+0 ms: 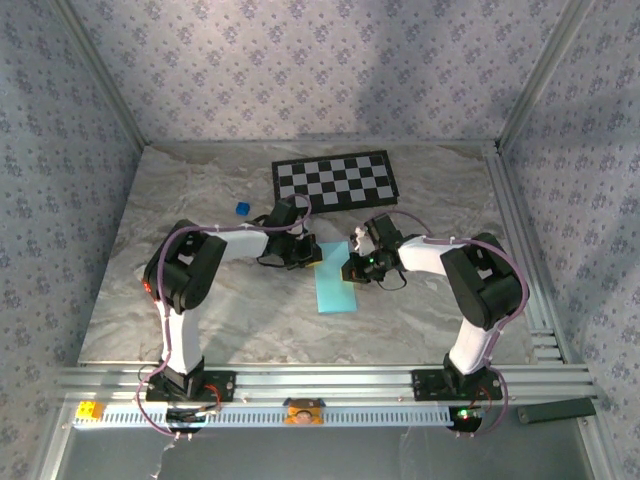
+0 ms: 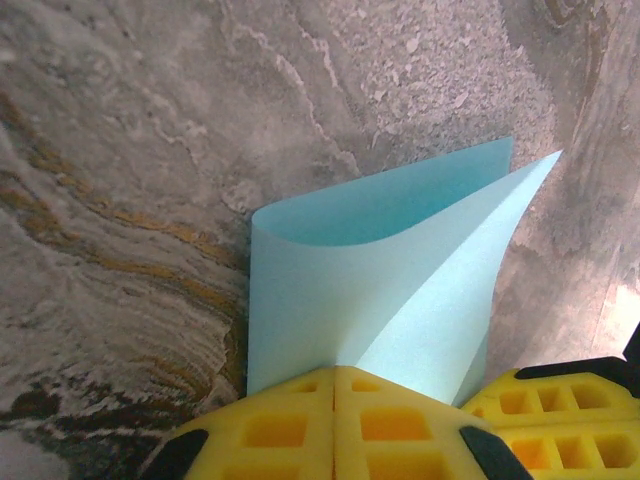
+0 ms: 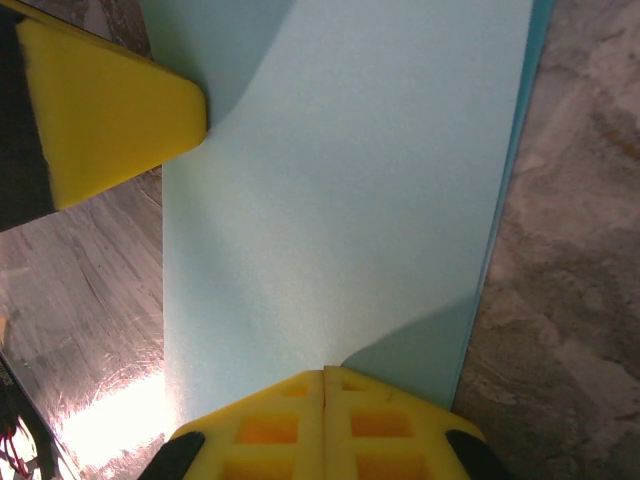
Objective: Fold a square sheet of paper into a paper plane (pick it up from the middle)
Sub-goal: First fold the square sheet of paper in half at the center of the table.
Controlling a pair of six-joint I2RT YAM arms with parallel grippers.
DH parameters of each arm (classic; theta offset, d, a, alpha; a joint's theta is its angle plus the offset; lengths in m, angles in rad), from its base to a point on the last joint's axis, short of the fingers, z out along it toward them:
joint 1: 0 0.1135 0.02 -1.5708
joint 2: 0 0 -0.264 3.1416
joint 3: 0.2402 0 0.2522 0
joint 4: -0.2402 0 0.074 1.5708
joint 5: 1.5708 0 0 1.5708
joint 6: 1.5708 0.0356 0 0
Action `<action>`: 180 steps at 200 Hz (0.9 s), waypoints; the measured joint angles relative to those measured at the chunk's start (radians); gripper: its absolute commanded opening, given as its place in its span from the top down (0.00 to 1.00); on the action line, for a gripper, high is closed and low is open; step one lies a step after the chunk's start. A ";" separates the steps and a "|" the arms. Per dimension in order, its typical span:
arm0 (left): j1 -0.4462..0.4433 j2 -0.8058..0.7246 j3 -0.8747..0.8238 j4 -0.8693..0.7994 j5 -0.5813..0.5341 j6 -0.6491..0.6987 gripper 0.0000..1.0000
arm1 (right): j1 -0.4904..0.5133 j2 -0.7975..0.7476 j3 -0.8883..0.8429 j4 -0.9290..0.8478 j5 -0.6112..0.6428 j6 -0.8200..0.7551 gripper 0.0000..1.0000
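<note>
- Square sheet of paper (image 1: 335, 290): light blue. It lies at the middle of the table (image 1: 200, 320) as a long narrow strip between the two grippers, and both touch it.
- Surface: grey marble-patterned top, with aluminium rails along the near and right edges.
- Room: walls papered in a pale floral print, with metal posts at the far corners.
- Other items: a black-and-white checkerboard (image 1: 335, 182) lies flat beyond the paper. A tiny dark-blue cube (image 1: 241, 209) sits just left of it, apart from the paper.
- Left gripper (image 1: 308, 257): at the strip's far-left corner, yellow pads closed together.
- Right gripper (image 1: 352, 270): at the strip's right edge, pads closed together.
- Left wrist view: from overhead the strip reads as flat, but here the paper is doubled over. Its upper layer bows up in an open loop, and both layers converge at the closed tips of the left gripper (image 2: 335, 400). Whether paper is nipped between those pads cannot be told.
- Right wrist view: the top layer is smooth, and a darker lower edge shows along its right side. The closed right gripper (image 3: 325, 410) rests its tips on the sheet. One of the left gripper's fingers (image 3: 110, 120) touches the paper at the upper left.
</note>
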 measured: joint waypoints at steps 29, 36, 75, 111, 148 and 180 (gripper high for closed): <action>0.000 0.000 0.012 -0.019 0.000 0.000 0.92 | 0.000 0.000 0.000 0.000 0.000 0.000 1.00; 0.000 0.000 0.015 -0.026 0.000 0.000 0.91 | 0.000 0.000 0.000 0.000 -0.001 0.000 1.00; 0.002 0.003 0.054 -0.052 0.000 0.011 0.91 | -0.004 0.000 0.000 -0.002 -0.004 -0.001 1.00; 0.010 0.027 0.086 -0.053 0.002 0.018 0.91 | -0.005 0.000 0.000 -0.003 -0.004 -0.004 1.00; 0.019 0.053 0.087 -0.050 0.010 0.018 0.91 | -0.006 0.000 0.000 -0.004 -0.006 -0.005 1.00; 0.028 0.053 0.087 -0.050 0.011 0.009 0.92 | -0.006 0.000 0.000 -0.004 -0.007 -0.010 1.00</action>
